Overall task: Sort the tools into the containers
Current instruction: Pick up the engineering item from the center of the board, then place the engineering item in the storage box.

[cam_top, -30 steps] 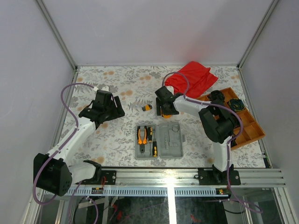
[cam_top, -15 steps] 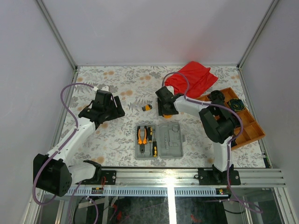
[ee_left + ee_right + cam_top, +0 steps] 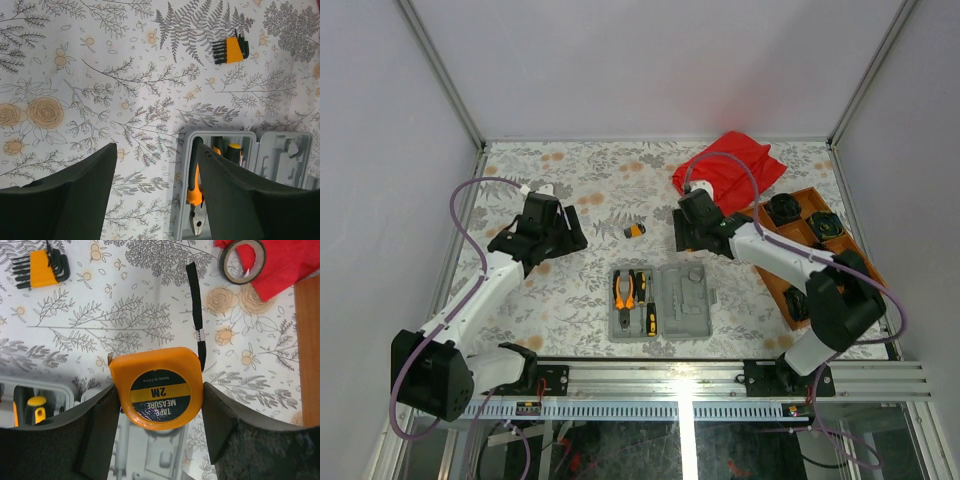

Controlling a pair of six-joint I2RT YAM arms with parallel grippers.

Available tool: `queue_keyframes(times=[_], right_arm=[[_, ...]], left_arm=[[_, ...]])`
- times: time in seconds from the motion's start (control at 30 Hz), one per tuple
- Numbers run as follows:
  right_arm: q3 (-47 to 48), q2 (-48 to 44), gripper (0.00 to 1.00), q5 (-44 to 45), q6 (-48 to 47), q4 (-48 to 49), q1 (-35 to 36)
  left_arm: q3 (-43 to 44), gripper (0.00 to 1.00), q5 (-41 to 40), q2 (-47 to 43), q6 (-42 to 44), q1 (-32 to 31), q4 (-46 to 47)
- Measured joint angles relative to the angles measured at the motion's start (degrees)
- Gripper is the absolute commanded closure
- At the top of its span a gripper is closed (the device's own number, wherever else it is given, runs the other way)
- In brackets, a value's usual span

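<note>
On the flowered bench (image 3: 570, 180), the right hand (image 3: 692, 225) pinches the tape measure (image 3: 160, 390) by its rounded sides, near the grey case (image 3: 660, 335). It could slip out, or its strap (image 3: 196, 305) could snag. The left hand (image 3: 156, 147) is spread and empty. The left tray (image 3: 615, 328) holds pliers (image 3: 624, 291) and screwdrivers (image 3: 650, 320); the right tray (image 3: 685, 305) shows only moulded recesses.

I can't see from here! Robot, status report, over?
Left gripper open, empty. Right gripper shut on tape measure, by grey case. Hex keys not yet sorted. Nothing blocking.
</note>
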Motion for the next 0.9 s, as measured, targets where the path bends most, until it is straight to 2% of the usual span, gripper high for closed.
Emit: queue_keyframes(times=[0.33, 0.43, 0.7, 0.9], right_arm=[[-14.47, -13.44, 0.88, -3.48, 6.95, 4.7, 0.07], [-17.77, -16.13, 0.9, -4.17, 10.56, 5.03, 0.76], [-19.1, -21.29, 0.91, -1.36, 18.99, 3.28, 8.87], [-23.04, -27.76, 0.93, 1.16, 26.25, -0.11, 12.04]], left_arm=[[-0.24, 0.35, 0.59, -1.97, 0.2, 0.0, 1.31], [-0.81, 0.38, 0.61, -2.1, -0.35, 0.0, 1.6], [-5.62, 0.39, 6.86, -2.01, -4.76, -0.04, 5.51], [-7.74, 0.41, 9.09, -0.72, -8.63, -2.01, 8.44]])
